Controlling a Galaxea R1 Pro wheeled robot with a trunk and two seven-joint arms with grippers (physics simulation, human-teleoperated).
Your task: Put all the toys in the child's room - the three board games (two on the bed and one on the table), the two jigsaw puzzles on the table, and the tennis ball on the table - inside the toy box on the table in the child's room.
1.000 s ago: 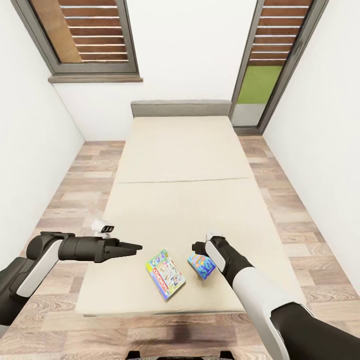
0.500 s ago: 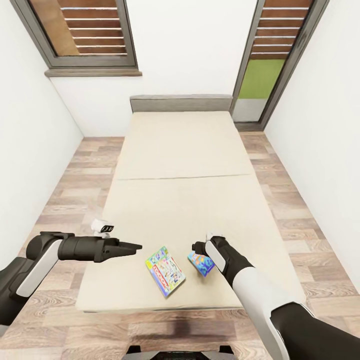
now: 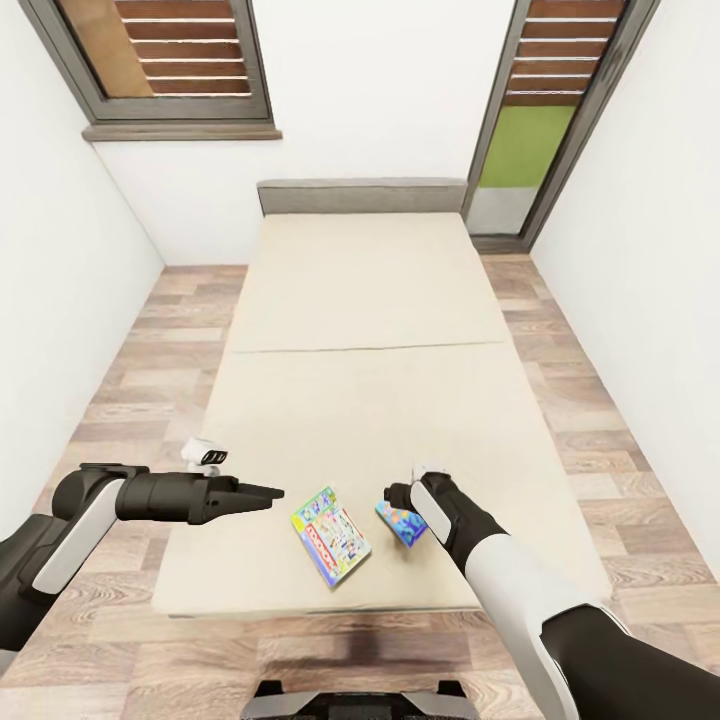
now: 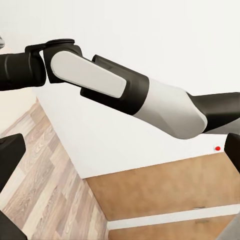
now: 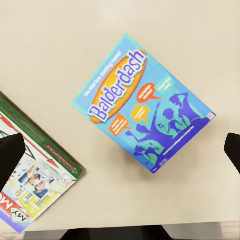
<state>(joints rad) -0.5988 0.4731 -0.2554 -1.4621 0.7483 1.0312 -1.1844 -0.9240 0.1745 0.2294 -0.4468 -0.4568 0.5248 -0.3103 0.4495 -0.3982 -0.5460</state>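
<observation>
Head view: two board games, Monopoly [image 3: 331,535] and Balderdash [image 3: 401,523], lie on the bed's [image 3: 365,330] near end; right claw [image 5: 120,150] spread above Balderdash, left claw [image 3: 272,493] spread open, empty.

Left claw [image 3: 272,493] pointing sideways to the right, fingers spread wide, right claw [image 5: 120,152] pointing down, fingers spread wide

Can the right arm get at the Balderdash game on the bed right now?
Probably yes: the right gripper hangs open directly above the Balderdash box, nothing lying between.
</observation>
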